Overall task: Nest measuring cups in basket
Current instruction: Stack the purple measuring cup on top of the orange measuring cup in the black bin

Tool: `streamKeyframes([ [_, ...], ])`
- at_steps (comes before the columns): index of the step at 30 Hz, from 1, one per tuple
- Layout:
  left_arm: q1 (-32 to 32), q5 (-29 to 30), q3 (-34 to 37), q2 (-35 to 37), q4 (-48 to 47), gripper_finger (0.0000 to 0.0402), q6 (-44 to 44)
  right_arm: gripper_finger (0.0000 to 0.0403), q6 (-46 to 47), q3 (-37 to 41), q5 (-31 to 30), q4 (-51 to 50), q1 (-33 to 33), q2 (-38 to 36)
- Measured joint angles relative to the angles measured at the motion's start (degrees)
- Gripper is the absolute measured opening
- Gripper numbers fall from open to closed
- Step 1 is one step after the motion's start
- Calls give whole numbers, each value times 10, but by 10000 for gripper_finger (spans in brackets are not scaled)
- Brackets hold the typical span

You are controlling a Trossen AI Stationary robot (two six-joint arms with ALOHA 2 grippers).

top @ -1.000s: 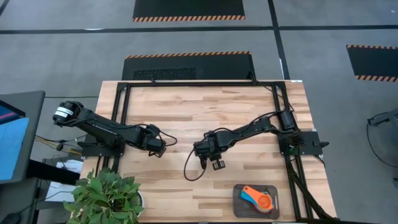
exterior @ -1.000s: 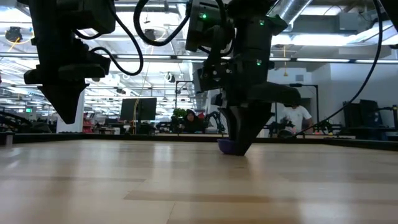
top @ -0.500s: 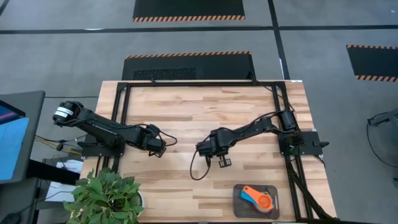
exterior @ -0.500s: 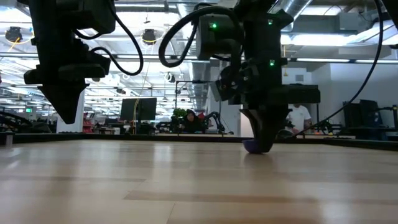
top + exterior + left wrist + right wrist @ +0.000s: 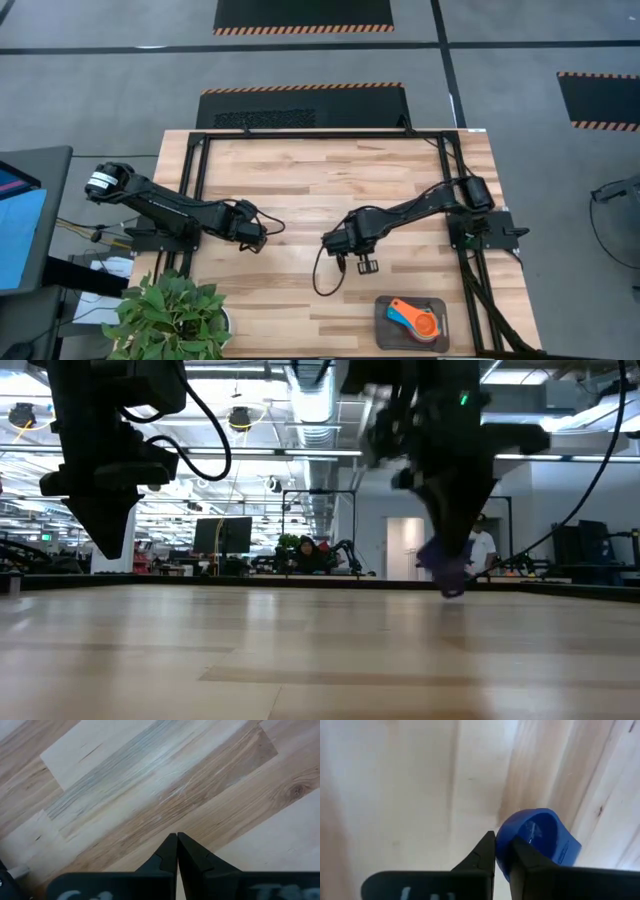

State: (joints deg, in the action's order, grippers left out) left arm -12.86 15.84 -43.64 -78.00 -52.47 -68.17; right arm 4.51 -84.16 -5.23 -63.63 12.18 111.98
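My right gripper (image 5: 366,266) is near the middle of the table, shut on a small blue measuring cup (image 5: 538,840). In the low view the gripper (image 5: 452,586) carries the cup (image 5: 438,563) just above the wood. The dark grey basket (image 5: 384,325) sits at the near right edge. An orange cup (image 5: 424,325) and a second blue cup (image 5: 401,318) lie nested in it. My left gripper (image 5: 256,241) waits, shut, over bare wood at the left (image 5: 177,841). No other cups show. My right gripper pinches the blue cup by its round wall (image 5: 504,845), on the side away from the flat handle (image 5: 568,852). One finger (image 5: 486,849) is outside the wall and the other (image 5: 521,856) seems to be inside the bowl. The fingers point down from above, and the cup is lifted clear.
A potted plant (image 5: 172,314) stands at the table's near left corner. A black frame (image 5: 320,135) runs around the table top. A loop of cable (image 5: 322,283) hangs from the right arm. Bare wood lies between the right gripper and the basket.
My right gripper has moved slightly toward the table's right edge, closer to the basket, carrying the blue cup. In the low view the cup sat at table level before and is now a little above it. The left arm has kept still.
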Motion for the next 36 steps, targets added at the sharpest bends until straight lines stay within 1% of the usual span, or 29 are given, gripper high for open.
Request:
streamKeyframes([
  [6,0,0,0,0,0,0,11,35,53,-1,-1,-49,34,-48],
  [11,0,0,0,0,1,0,17,32,109,-1,-2,-80,79,-90],
  [15,0,0,0,0,2,0,30,41,162,-1,20,-87,130,-121],
  [19,0,0,0,0,2,0,47,37,225,-1,48,-86,201,-144],
  [24,0,0,0,0,2,0,54,33,329,-1,69,-82,306,-148],
  [28,0,1,0,0,2,0,54,42,434,-1,70,-70,380,-135],
  [32,0,3,0,0,2,0,54,42,503,-1,66,-49,421,-132],
  [36,0,3,0,0,2,0,54,39,536,1,61,-30,427,-132],
])
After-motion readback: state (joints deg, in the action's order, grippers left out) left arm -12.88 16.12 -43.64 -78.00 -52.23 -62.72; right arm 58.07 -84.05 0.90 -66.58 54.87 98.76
